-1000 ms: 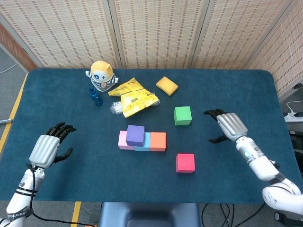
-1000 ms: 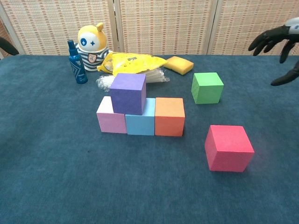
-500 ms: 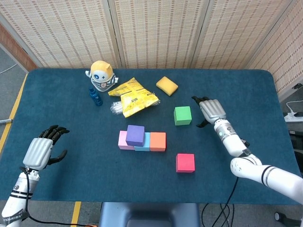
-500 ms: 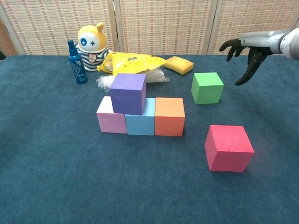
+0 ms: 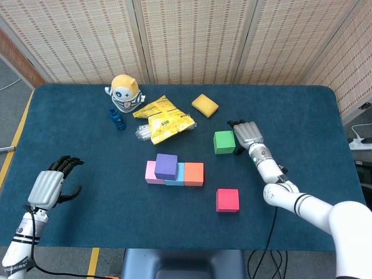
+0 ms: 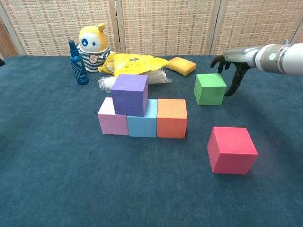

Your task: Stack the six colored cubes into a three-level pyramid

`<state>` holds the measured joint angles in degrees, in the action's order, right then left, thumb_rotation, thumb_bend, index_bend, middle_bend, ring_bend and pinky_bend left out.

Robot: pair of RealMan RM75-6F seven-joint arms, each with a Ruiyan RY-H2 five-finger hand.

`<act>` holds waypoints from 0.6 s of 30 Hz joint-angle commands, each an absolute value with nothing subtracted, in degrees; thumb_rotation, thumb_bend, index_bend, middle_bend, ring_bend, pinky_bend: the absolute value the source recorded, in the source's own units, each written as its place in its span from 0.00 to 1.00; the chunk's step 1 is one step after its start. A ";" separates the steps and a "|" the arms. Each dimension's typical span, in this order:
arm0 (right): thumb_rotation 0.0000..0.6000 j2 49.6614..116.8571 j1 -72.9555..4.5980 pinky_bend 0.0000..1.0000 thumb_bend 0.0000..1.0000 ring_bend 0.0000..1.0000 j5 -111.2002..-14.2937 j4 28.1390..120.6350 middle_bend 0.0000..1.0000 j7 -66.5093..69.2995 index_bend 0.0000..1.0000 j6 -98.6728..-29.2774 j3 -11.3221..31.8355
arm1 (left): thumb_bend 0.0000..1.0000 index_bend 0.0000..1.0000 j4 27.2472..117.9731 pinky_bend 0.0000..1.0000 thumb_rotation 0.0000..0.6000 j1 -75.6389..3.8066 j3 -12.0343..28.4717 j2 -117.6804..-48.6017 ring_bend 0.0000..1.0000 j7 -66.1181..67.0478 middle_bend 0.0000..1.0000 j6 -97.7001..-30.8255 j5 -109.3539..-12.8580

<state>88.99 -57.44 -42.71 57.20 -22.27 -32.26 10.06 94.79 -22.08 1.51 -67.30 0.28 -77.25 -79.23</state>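
R hand (image 5: 246, 134) was stretched out over the table, palm down, fingers spread and curved, sitting just right of the green cube (image 5: 224, 142); fingertips right at its right side, contact can't be confirmed, nothing held. L hand (image 5: 52, 185) hovered near the near-left table edge, fingers apart and slightly bent, empty.

No readable writing on the yellow snack bag (image 5: 163, 119) or the blue bottle (image 5: 117, 120).

Count: 6 cubes. Pink cube (image 6: 111, 118), light blue cube (image 6: 143, 121) and orange cube (image 6: 172, 117) touched in a row at centre; purple cube (image 6: 129, 94) sat on top, over pink/blue. Green was far-right of the row, red cube (image 6: 231, 149) near-right, both apart from it. 1 yellow toy figure (image 5: 125, 91), 1 bottle, 1 bag, 1 yellow sponge (image 5: 204, 105) at the far side of the blue table (image 5: 87, 145).
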 commanded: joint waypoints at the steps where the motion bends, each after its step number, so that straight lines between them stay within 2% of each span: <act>1: 1.00 91.02 -58.75 0.47 0.17 0.28 -41.76 55.08 0.31 -22.85 0.26 -31.37 9.84 | 0.33 0.25 94.51 0.25 1.00 -21.80 1.79 -67.33 0.12 -0.23 0.19 -77.13 -79.36; 7: 1.00 95.15 -60.65 0.47 0.17 0.32 -39.44 49.58 0.31 -23.87 0.38 -30.74 10.03 | 0.33 0.25 93.80 0.25 1.00 -21.02 2.02 -67.20 0.11 -2.05 0.19 -76.84 -80.17; 11: 1.00 96.61 -60.60 0.47 0.17 0.38 -38.48 48.00 0.40 -23.56 0.51 -32.14 10.83 | 0.33 0.25 93.25 0.25 1.00 -20.41 2.11 -67.00 0.11 -3.18 0.19 -76.88 -80.75; 15: 1.00 93.59 -58.91 0.47 0.17 0.42 -38.03 53.63 0.45 -22.43 0.58 -34.54 11.79 | 0.33 0.25 92.79 0.25 1.00 -19.68 2.23 -66.83 0.11 -3.65 0.19 -77.36 -81.16; 18: 1.00 88.01 -56.91 0.47 0.17 0.44 -36.87 63.56 0.47 -22.29 0.60 -37.95 12.49 | 0.33 0.25 92.28 0.25 1.00 -19.13 2.31 -66.87 0.11 -3.41 0.19 -77.83 -81.43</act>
